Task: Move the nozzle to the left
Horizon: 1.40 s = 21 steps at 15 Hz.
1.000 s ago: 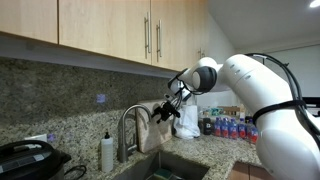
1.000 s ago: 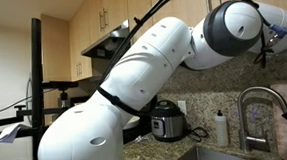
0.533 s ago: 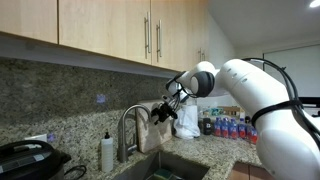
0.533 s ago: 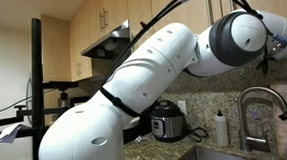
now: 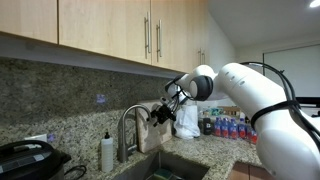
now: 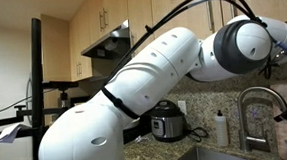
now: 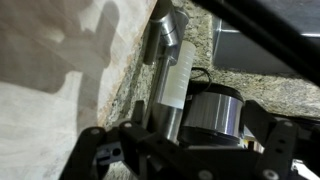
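The white arm (image 5: 262,95) reaches over the granite tabletop (image 5: 205,152) and ends above the sink (image 5: 170,168), so everything that matters lies just off its wrist. The nozzle (image 5: 131,112) stands directly ahead of the hand (image 5: 160,112). Its upright leg is planted behind the sink, on the far side of the hand from the arm. The arch curves back toward the hand, and the thicker, down-turned tip ends right at the fingers (image 7: 93,150).

In the wrist view those fingers stand wide apart at the lower corners, and the steel tube runs lengthwise up the picture from between them. The hand has hold of nothing. I cannot tell whether either finger already touches the steel.

The coming move turns on that layout. The hand sits at the free end of the arch, the part farthest from the pivoting leg, with the tube's long axis pointing away from the palm. A push across the tube, toward the robot's left, should swing the whole arch about its leg, while a push along the tube would do nothing useful. With the tube between spread fingers, one finger would probably do the pushing, without any need to clamp.

The small soap bottle (image 5: 107,152) stands beyond the nozzle's leg from the hand, by the backsplash and apart from the steel. If the tip swings that way, it is the one thing near its path.
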Each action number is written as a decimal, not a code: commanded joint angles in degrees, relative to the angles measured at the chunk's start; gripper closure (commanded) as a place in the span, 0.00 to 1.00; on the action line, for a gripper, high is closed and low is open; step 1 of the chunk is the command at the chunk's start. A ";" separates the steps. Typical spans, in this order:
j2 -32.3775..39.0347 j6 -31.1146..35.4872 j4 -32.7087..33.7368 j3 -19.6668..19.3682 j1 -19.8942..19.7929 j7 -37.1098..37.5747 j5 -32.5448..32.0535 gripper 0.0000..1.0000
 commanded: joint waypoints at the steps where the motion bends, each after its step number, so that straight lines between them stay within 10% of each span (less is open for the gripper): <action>1: -2.04 -1.86 -2.50 0.01 -0.39 -2.61 -0.65 0.00; 12: -4.05 -8.38 -9.48 0.04 0.41 -8.07 -2.85 0.00; 21: -14.97 -1.60 -29.89 -1.28 2.92 -13.93 -1.32 0.00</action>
